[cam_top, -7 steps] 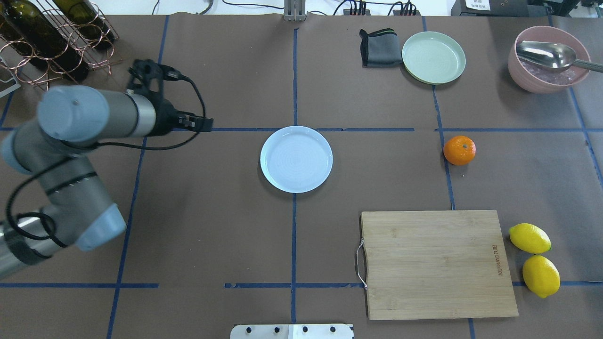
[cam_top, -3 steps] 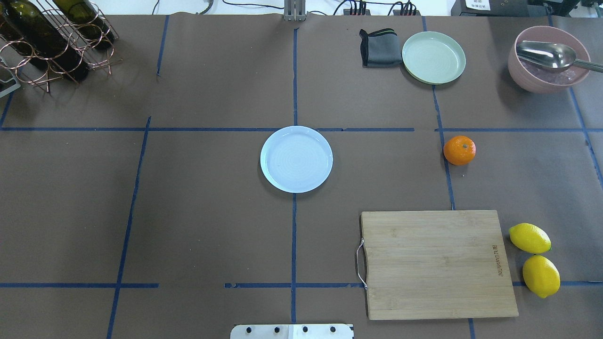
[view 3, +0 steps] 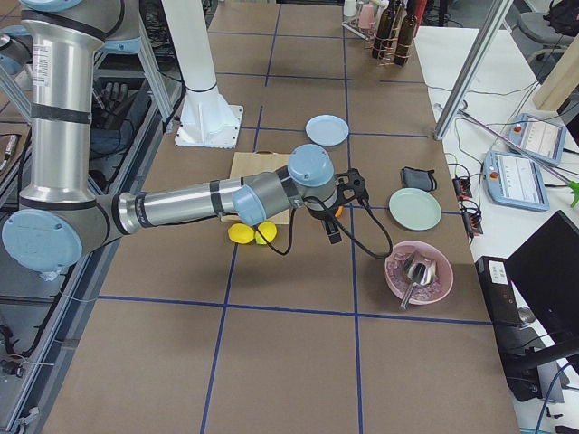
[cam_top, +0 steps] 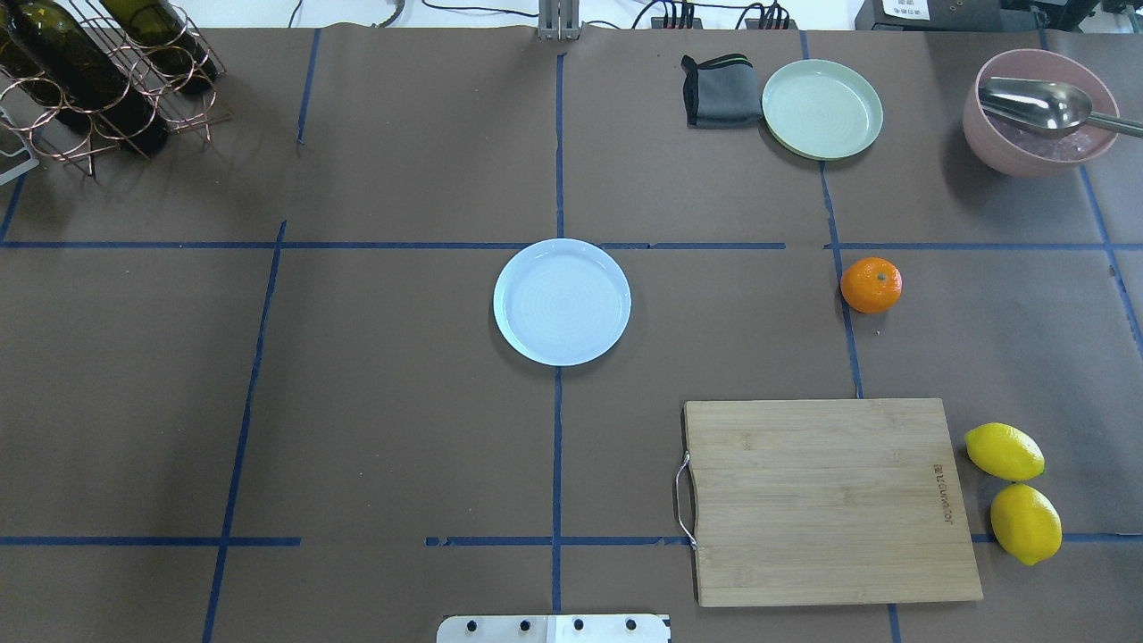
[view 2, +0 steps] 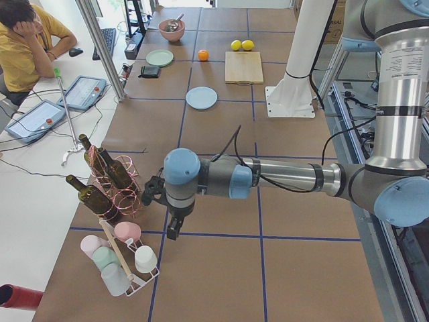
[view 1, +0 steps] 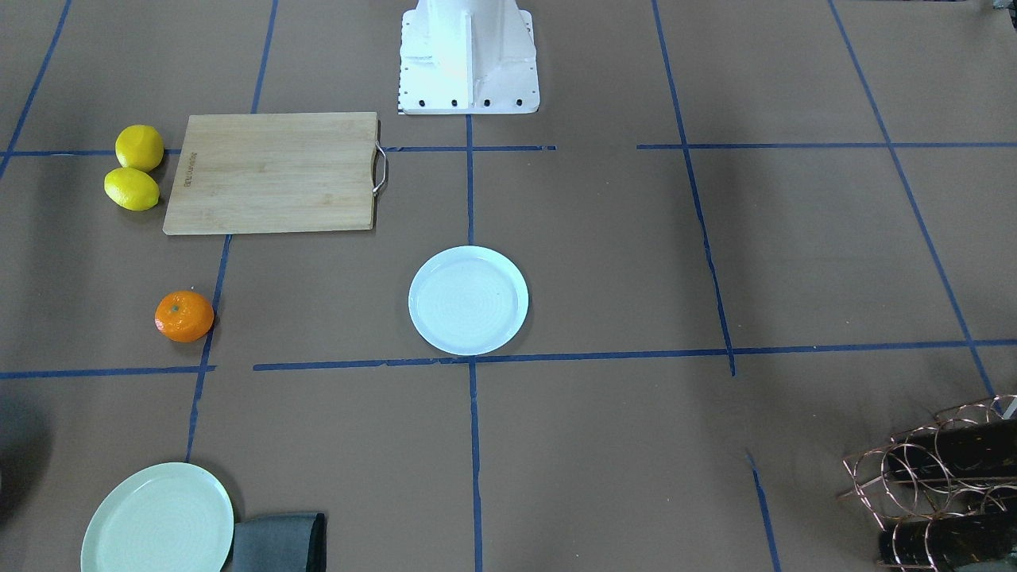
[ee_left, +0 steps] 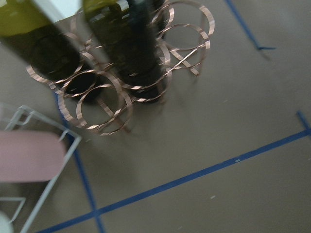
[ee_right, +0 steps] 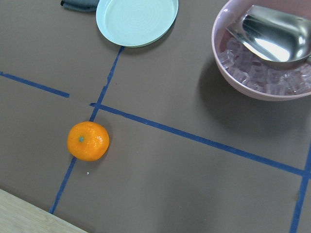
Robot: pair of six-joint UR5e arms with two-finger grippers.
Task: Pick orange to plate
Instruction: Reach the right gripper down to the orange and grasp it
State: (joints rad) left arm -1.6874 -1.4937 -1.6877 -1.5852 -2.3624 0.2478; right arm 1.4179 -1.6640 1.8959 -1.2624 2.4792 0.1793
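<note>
orange (cam_top: 871, 285) stem-up | well apart from plate (cam_top: 562, 302) | left fingers (view 2: 172, 230), right fingers (view 3: 332, 231): small, cannot tell

**Where the orange (cam_top: 871, 285) and plate (cam_top: 562, 302) are at**

The orange is a small, bright, slightly squashed mandarin. It sits upright on the table (cam_top: 402, 402) with its green stem dot facing up, right on a blue tape line (cam_top: 846, 348). The plate is round, pale bluish-white and shallow with a raised rim. It lies flat mid-table with nothing on it. The two are well apart.
</note>
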